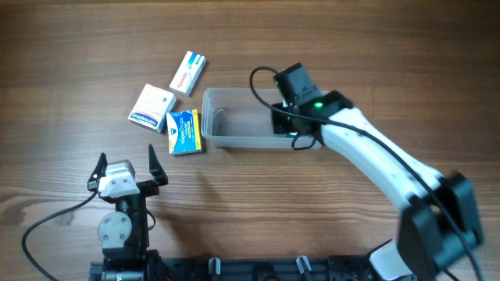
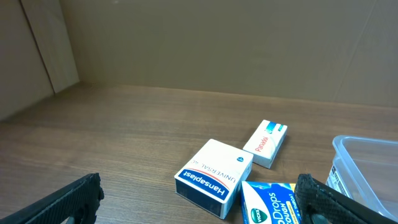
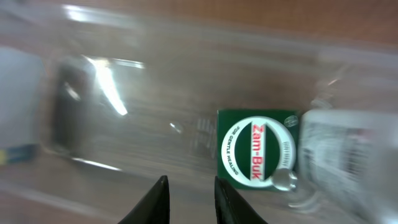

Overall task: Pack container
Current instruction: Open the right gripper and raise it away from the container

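Two things, a green box point(image 3: 256, 151) and a white bottle point(image 3: 348, 155), lie in the container point(image 1: 242, 125). Three boxes point(image 1: 185, 131) wait outside, to its left in the overhead view. The left gripper point(image 1: 126, 160) gapes wide and empty, while the right gripper point(image 3: 191, 186) has its jaws nearly together, holding nothing.

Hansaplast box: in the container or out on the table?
Out. The Hansaplast box lies flat on the wooden table, left of the container, apart from its wall; the left wrist view shows the same.

The container's point(image 1: 234, 143) left half lies bare and open from above, while a green box point(image 3: 256, 149), a white bottle point(image 3: 348, 155) and the right arm point(image 1: 367, 148) fill its right end. Three small boxes point(image 1: 151, 108) crowd its left side, the blue box point(image 1: 185, 131) just beside the wall. The surface point(image 1: 62, 94) farther left is free.
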